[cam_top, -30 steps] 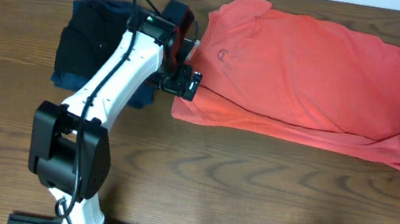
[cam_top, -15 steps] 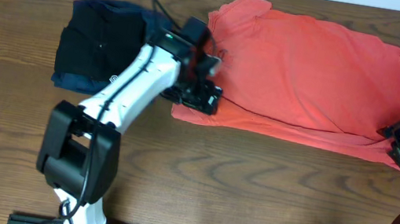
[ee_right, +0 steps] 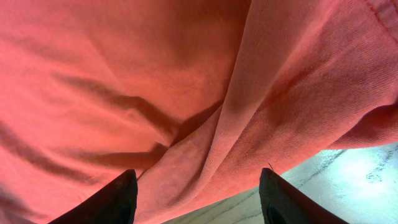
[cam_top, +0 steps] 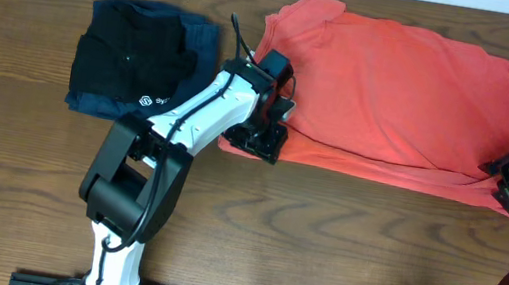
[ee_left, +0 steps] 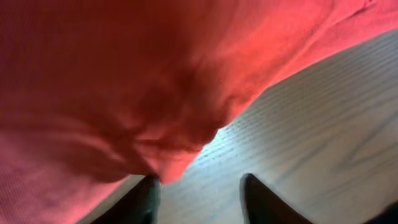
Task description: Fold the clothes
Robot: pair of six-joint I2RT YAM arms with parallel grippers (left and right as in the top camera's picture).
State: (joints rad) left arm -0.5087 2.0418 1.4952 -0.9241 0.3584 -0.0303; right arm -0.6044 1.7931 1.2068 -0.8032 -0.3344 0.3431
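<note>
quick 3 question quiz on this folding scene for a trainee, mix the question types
1. True or false: the black garment lies on top of the navy one.
2. Where is the left gripper?
A. at the front left corner of the coral-red T-shirt
B. on the dark pile
C. at the shirt's far right sleeve
3. Fill in: in the right wrist view, the right gripper has its jaws ____ over the red fabric.

Key: 1 true; 2 A; 3 open
</note>
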